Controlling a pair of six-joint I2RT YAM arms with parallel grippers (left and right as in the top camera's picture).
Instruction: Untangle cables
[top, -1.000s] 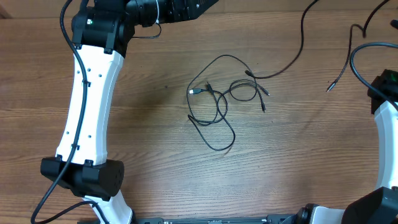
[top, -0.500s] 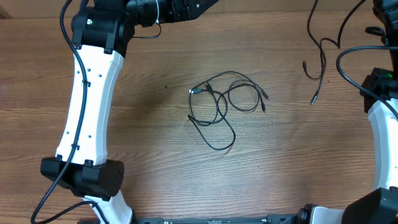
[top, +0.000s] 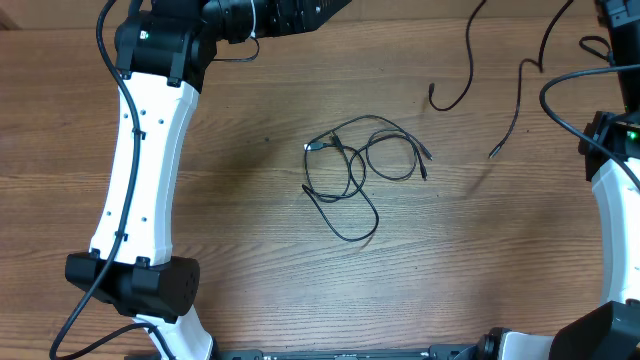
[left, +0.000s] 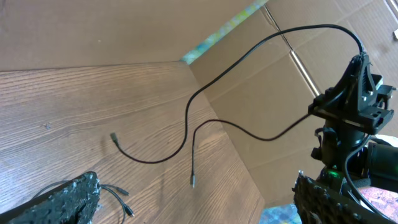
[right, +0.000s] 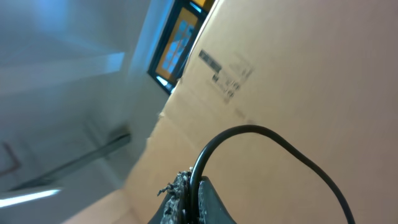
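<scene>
Change: lifted cable (right: 249, 129) under your right jaws now hangs clear of the tangle (top: 340, 148).
Right jaws: clamped on it.
Left jaws: apart.
Meaning: 1 cable freed.

Left arm (top: 140, 170): white link ran from base at desk's near-left corner toward far-left corner. Black wrist section turned right along far edge. Left gripper (left: 196, 186): jaws spread wide, nothing between them. Its rough-textured fingers (left: 68, 199) sat at bottom corners of wrist view.

Right arm (top: 620, 220): white link stood along desk's right edge, upper part left overhead view at far-right corner. Right gripper (right: 193, 196): held high above desk, jaws pressed together, pinching thin cable (right: 249, 129).
</scene>
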